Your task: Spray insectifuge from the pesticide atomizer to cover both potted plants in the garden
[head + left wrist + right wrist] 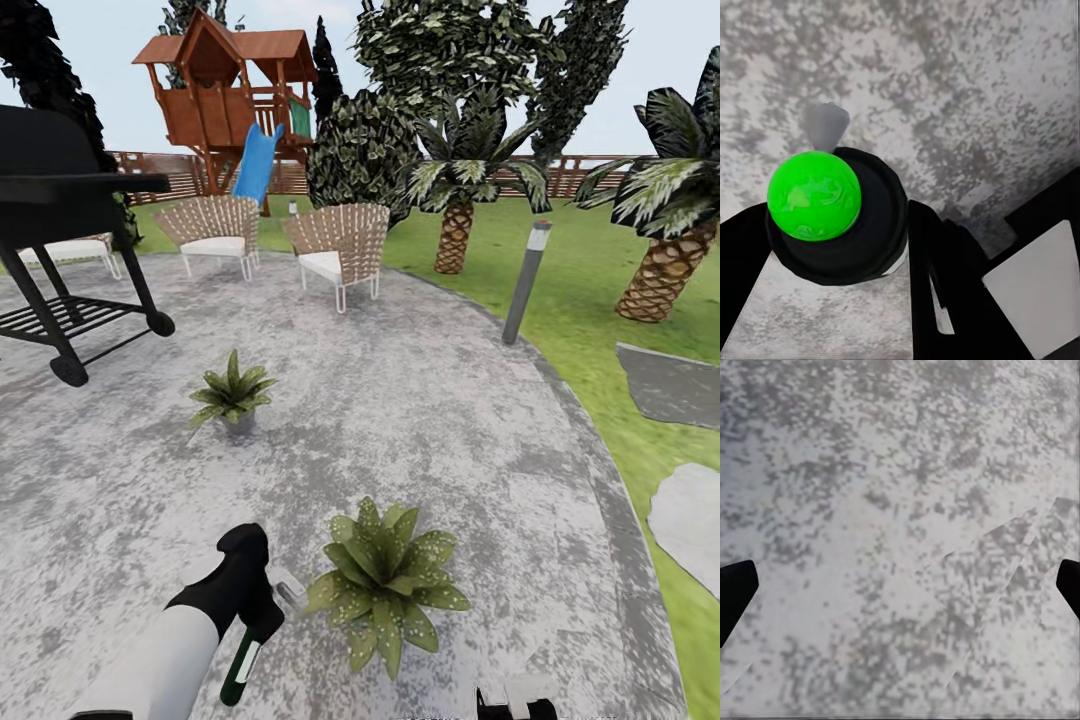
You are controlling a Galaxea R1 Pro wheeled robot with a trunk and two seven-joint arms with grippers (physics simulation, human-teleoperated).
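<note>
Grey paving (420, 400) holds two potted plants: near plant (385, 580), far plant (232, 392). Just beside the near plant, left gripper (262, 608) grips the pesticide atomizer (243, 665). Right gripper (900, 585) is spread wide.

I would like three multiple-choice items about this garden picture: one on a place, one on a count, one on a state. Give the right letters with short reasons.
1. Where does the nearer potted plant stand?
A. on the paving
B. on the lawn
C. under the grill

2. How many wicker seats stand by the playhouse?
A. one
B. three
C. four

3. What is the left pincer doing?
A. hanging open
B. shut on the pesticide atomizer
C. touching a seat

Answers:
1 A: grey mottled paving lies all around its leaves.
2 B: two seats and another seat partly behind the grill are seen.
3 B: the head view shows the dark-green bottle held in it, beside the plant.
</note>
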